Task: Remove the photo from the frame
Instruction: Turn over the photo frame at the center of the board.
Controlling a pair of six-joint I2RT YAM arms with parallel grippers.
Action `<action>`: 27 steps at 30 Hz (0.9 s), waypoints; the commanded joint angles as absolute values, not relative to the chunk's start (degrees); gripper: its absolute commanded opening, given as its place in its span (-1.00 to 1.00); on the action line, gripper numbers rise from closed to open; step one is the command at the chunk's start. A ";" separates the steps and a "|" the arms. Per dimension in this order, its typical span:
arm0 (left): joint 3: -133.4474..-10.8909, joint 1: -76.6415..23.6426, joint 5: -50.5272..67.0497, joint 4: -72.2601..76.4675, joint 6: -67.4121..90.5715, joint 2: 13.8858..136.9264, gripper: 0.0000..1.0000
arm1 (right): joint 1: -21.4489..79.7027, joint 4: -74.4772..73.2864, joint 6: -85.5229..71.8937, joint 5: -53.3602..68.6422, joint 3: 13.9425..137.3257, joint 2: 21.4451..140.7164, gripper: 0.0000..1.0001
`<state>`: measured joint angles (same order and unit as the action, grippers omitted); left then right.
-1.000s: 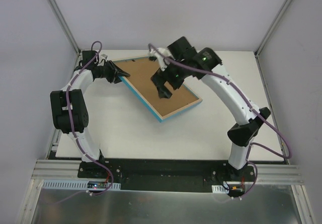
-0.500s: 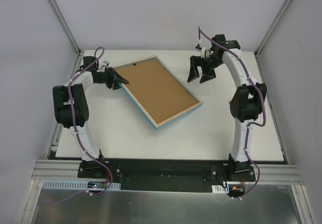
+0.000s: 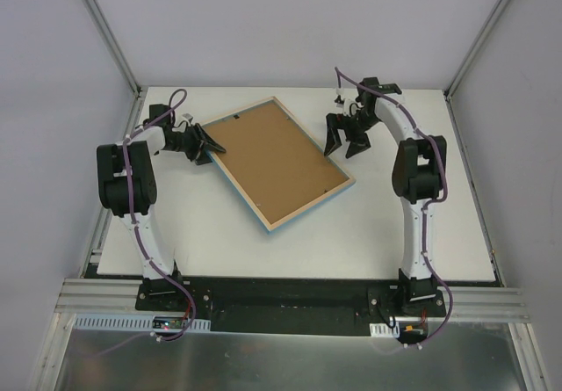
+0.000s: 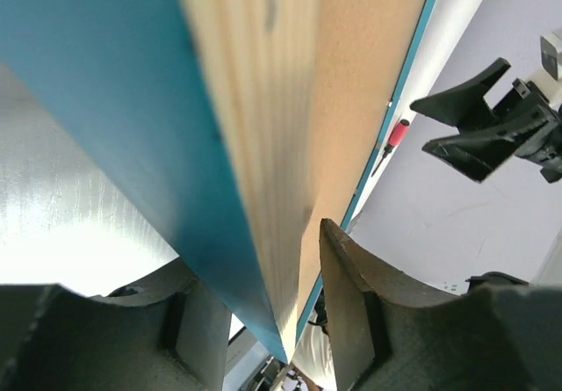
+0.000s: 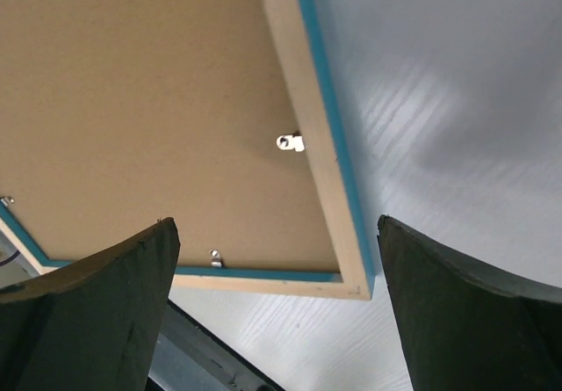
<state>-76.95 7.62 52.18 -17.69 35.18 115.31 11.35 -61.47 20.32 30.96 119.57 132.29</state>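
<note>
Frame point(image 3: 312, 203) back-up, backing board point(image 3: 279, 161) seated inside; left jaws grip corner.

light-blue frame point(image 3: 309, 203), brown backing board point(image 3: 274, 160)

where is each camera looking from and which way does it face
Top external: above and behind the robot, looking down at the table; the left gripper and right gripper both show.
Left wrist: on the left wrist, looking along the frame edge clamped between its own fingers.
Right wrist: on the right wrist, looking down at the backing board and a frame corner, open fingers at the bottom.
Shared: left wrist and top both show the right gripper; all three show the frame.
</note>
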 commanded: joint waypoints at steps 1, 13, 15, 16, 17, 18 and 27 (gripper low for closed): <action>-79.80 8.00 53.79 -18.19 32.61 115.22 -0.18 | 10.99 -60.56 19.69 28.74 123.22 135.52 0.92; -80.07 8.09 52.56 -19.25 31.64 116.01 0.00 | 11.42 -63.01 21.09 34.09 121.65 137.82 0.98; -80.24 8.09 52.38 -19.34 31.55 116.72 0.00 | 11.69 -63.02 22.14 34.80 118.41 135.89 0.98; -80.42 8.09 52.38 -19.34 31.55 117.07 0.00 | 12.04 -62.93 22.76 34.72 117.17 135.10 0.98; -80.59 8.09 52.38 -19.34 31.55 117.33 0.00 | 12.04 -62.93 23.20 34.72 115.42 134.13 0.98; -80.60 8.09 52.21 -19.42 31.64 117.51 0.00 | 12.39 -62.93 23.73 34.80 114.01 133.43 0.98; -81.21 7.82 51.85 -19.34 31.11 120.06 0.00 | 12.57 -62.84 27.15 33.75 101.88 126.83 0.88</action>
